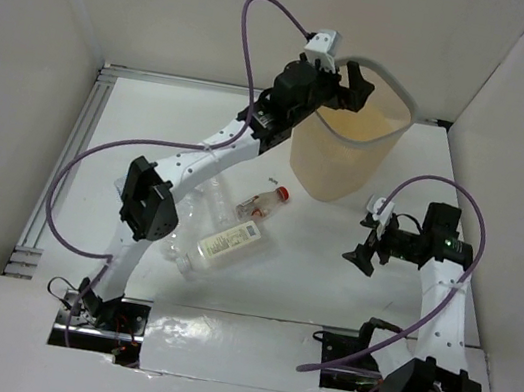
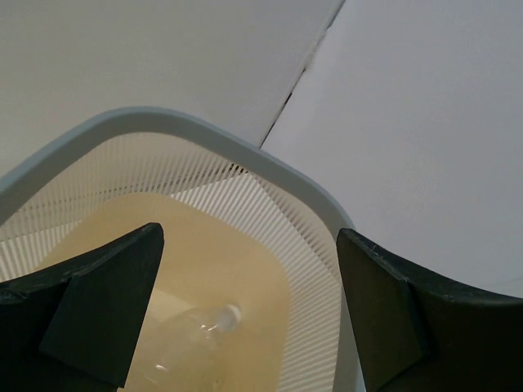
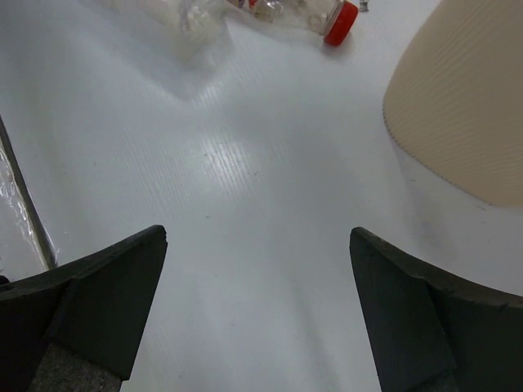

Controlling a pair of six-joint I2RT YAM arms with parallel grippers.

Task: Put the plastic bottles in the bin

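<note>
White walls on three sides; white desk (image 1: 307, 285) below, arms bolted at its near edge.

Bin (image 1: 341, 164): beige, translucent, upright toward the far side of the desk, right of centre. The left wrist view looked down into its mouth, where one clear bottle (image 2: 200, 331) lay on the bottom.

Left tool (image 1: 351, 82): hung above the bin's mouth, jaws spread wide, nothing between them.

Right tool (image 1: 363, 249): low over bare desk near the bin's base, on its right and nearer side, jaws likewise wide apart and empty.

Plastic bottles on the desk, all left of the bin:
- red-capped bottle (image 1: 263, 203), on its side, nearest the bin but apart from it;
- labelled bottle (image 1: 226, 244), big white label, lying just nearer than the red-capped one;
- crumpled clear bottles (image 1: 180, 258), beside and partly under the left arm, count uncertain.

Step in hand, judged: a drop into the bin completed on the left side, neither tool loaded, several bottles outstanding.

Next move, judged: the right tool had bare desk between it and the red-capped bottle. It would need to descend, straddle the body crosswise and close gently, since thin walls may buckle and slip. The left arm would need to lift clear of the rim before reaching for the labelled bottle.
</note>
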